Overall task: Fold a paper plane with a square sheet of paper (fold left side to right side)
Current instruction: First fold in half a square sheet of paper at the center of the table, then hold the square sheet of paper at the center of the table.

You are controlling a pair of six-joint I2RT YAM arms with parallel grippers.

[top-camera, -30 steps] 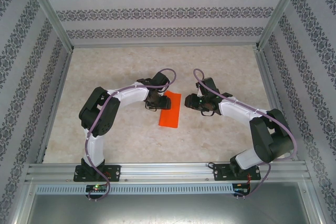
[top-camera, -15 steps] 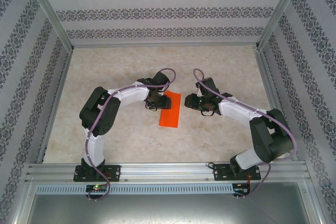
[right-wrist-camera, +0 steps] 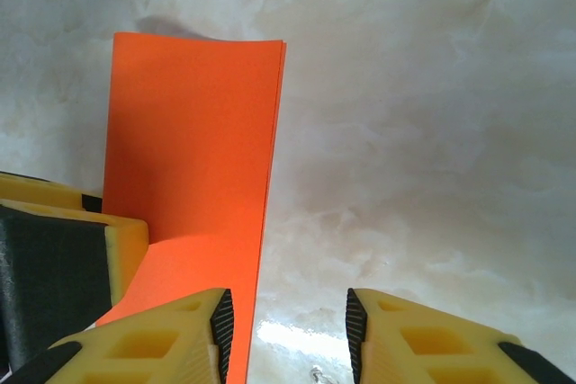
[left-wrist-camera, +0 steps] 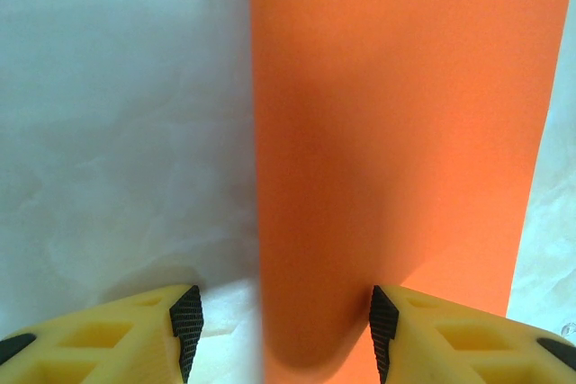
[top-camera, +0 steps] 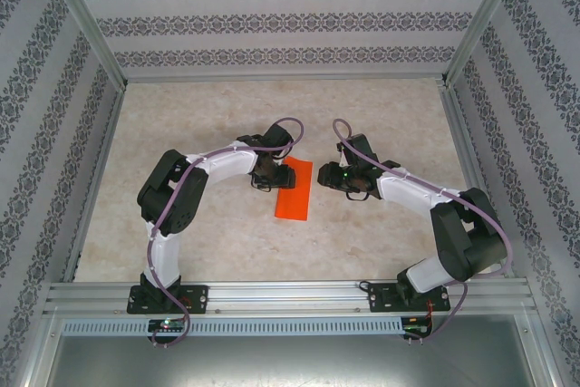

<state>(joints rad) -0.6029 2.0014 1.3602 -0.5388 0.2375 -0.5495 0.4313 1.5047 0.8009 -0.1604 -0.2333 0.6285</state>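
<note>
The bright orange thin paper sheet (top-camera: 293,190), folded into a narrow rectangle, lies flat on the pale marbled table (top-camera: 381,115) between the left gripper (left-wrist-camera: 284,337) and right gripper (right-wrist-camera: 288,334), whose fingers are spread and empty, the left's astride one long edge, probably to flatten the crease

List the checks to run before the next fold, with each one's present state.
1. Fold done: the square sheet of paper lies halved and flat on the table: ok.
2. Jaws of the left pincer open, astride one long edge of the paper: ok.
3. Jaws of the right pincer open, holding nothing: ok.
4. Loose edges matched: ok.
5. Crease pressed sharp: cannot tell.
</note>
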